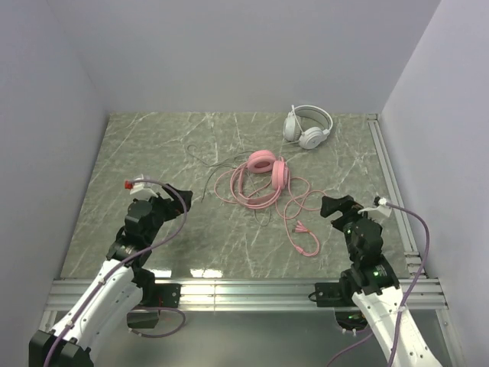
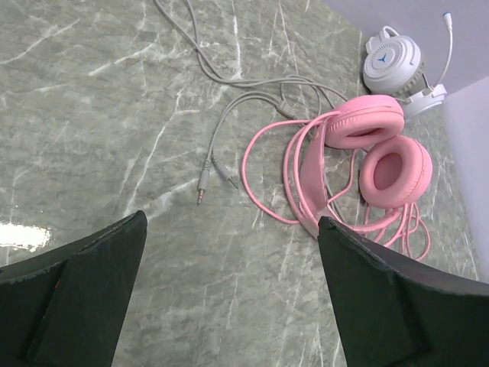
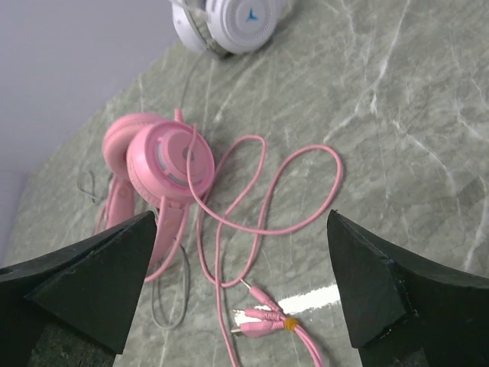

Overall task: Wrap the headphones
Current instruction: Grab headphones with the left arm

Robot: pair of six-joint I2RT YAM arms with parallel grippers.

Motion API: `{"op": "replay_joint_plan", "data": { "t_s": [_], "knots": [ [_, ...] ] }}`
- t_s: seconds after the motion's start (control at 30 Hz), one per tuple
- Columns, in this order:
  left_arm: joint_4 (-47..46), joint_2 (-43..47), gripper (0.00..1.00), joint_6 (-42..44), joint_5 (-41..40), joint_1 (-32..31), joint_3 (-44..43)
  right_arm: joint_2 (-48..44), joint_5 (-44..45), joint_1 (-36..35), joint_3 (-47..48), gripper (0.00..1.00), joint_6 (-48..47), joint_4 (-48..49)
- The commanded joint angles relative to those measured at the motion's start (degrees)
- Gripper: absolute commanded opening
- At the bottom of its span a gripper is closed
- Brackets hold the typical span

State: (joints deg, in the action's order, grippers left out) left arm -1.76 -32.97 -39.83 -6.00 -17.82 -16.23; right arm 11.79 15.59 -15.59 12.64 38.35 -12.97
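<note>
While left pincer (image 1: 180, 196) and right pincer (image 1: 335, 206) gape empty, best grip pink cable (image 3: 308, 345) near plugs (image 3: 258, 319), coiling toward headphones (image 1: 267, 170)

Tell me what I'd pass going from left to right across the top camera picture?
left gripper → pink headphones → pink cable's plug end → right gripper

The right wrist view's top edge crops the white headset (image 3: 237, 23); the pink cable (image 3: 302, 336) runs off its bottom edge.
</note>
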Motion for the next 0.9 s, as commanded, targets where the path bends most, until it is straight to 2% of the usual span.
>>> {"op": "replay_joint_plan", "data": {
  "t_s": [0.0, 0.17, 0.3, 0.37, 0.47, 0.53, 0.63, 0.77, 0.87],
  "knots": [
    [-3.9, -0.5, 0.99, 0.5, 2.0, 0.1, 0.0, -4.7, 2.2, 0.2, -1.1, 1.00, 1.0, 3.0],
    [1.4, -2.8, 0.99, -9.1, -0.2, 0.1, -3.8, -8.1, 5.1, 0.2, -2.5, 1.00, 3.4, 2.3],
    [17.6, -4.2, 0.99, -20.1, -9.9, 0.1, -9.8, -7.8, 7.6, 0.2, -2.9, 1.00, 6.0, 0.9],
    [18.9, -4.9, 0.97, -20.2, -9.5, 0.1, -12.9, -7.1, 8.1, 0.3, -2.9, 1.00, 6.9, 1.1],
    [24.9, -8.8, 0.94, -26.5, -6.8, 0.1, -17.8, -4.7, 8.8, 0.2, -3.2, 1.00, 7.1, 1.6],
    [26.2, -12.4, 0.97, -34.5, -1.2, 0.1, -18.3, -3.6, 8.7, 0.2, -2.8, 1.00, 7.0, 1.8],
    [23.7, -16.4, 0.94, -42.1, 4.2, -0.7, -16.9, -2.7, 8.8, 0.2, -2.5, 1.00, 7.2, 1.6],
    [25.9, -20.2, 0.92, -47.8, -2.2, -5.5, -19.6, -3.1, 9.2, 0.2, -3.2, 0.99, 7.3, 2.2],
    [26.0, -24.5, 0.91, -49.7, -3.8, -8.9, -23.2, -2.7, 9.5, 0.2, -3.8, 0.99, 7.4, 2.3]
  ]
}}
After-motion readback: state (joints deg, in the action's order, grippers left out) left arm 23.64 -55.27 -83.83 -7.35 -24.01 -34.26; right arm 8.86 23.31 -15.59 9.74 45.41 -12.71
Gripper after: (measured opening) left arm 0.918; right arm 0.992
